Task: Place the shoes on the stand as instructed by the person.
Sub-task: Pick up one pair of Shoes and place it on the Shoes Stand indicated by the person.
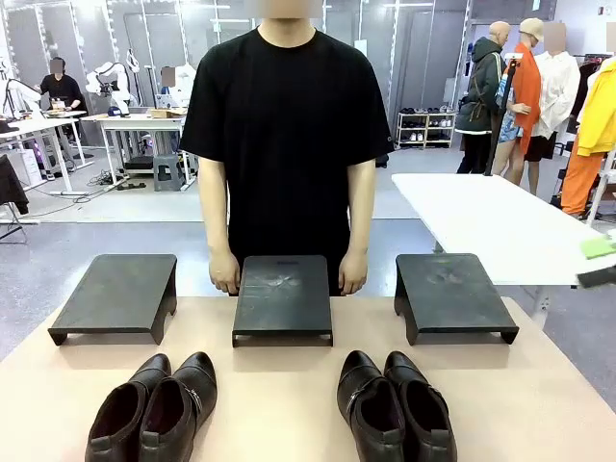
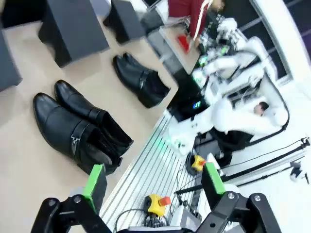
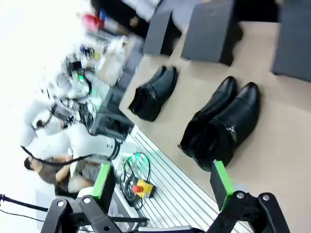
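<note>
tan table (image 1: 279, 395), three black stands (image 1: 282, 294), two shoe pairs (image 1: 154, 409) in front

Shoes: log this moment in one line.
left pair: on table | right pair: on table | person's hands: by middle stand | left pincer: open | right pincer: open

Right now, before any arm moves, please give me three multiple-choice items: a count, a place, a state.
1. How many stands are there? A two; B three; C four.
2. Where are the shoes? A on the stands; B on the floor; C on the table, nearer the robot than the stands.
3. The left gripper is: A open; B shut on a shoe; C shut, empty.
Key: 1 B, three black stands stand in a row; 2 C, both pairs lie on the table before the stands; 3 A, its jaws stand wide apart, nothing between.
</note>
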### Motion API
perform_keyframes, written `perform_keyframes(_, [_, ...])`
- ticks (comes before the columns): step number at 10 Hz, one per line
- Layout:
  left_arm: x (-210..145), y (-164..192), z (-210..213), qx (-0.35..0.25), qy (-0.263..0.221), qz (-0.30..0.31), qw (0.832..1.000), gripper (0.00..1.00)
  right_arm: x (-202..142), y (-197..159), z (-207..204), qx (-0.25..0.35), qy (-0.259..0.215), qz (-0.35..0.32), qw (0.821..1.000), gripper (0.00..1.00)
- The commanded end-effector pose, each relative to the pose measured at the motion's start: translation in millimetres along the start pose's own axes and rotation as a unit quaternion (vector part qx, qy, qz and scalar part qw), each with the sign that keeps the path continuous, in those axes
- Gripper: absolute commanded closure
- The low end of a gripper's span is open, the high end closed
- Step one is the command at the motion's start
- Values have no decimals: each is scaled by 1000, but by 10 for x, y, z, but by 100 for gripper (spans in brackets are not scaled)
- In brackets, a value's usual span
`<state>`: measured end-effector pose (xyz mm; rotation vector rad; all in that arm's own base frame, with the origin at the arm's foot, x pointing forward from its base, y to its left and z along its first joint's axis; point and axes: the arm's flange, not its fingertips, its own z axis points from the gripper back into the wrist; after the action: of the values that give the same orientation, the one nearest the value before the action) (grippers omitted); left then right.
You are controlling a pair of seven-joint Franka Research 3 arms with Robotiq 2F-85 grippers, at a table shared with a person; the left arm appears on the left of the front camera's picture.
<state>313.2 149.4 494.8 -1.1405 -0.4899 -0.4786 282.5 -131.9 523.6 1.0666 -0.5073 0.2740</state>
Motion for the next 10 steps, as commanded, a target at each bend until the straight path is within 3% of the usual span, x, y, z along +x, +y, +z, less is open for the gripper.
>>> perform_keyframes(1, [-383,207,377,-27,-89,9,996,0,-458,-182,394,12,-87,-23,996,0])
perform_keyframes(3, [-847,134,921,-2,-181,32,983,0,-917,-237,741,13,-147,-37,988,0])
perform_keyframes(4, [-981,-23,1099,13,-203,33,978,0,-1071,-188,854,10,-171,-34,985,0])
perform_keyframes(7, [-883,-153,988,28,-198,36,979,0,-1084,-95,865,-14,-167,-30,985,0])
perform_keyframes(8, [-1163,-87,1241,33,-213,41,976,0,-1170,-167,1059,-8,-174,-54,983,0])
perform_keyframes(10, [-1163,-87,1241,33,-213,41,976,0,-1170,-167,1059,-8,-174,-54,983,0])
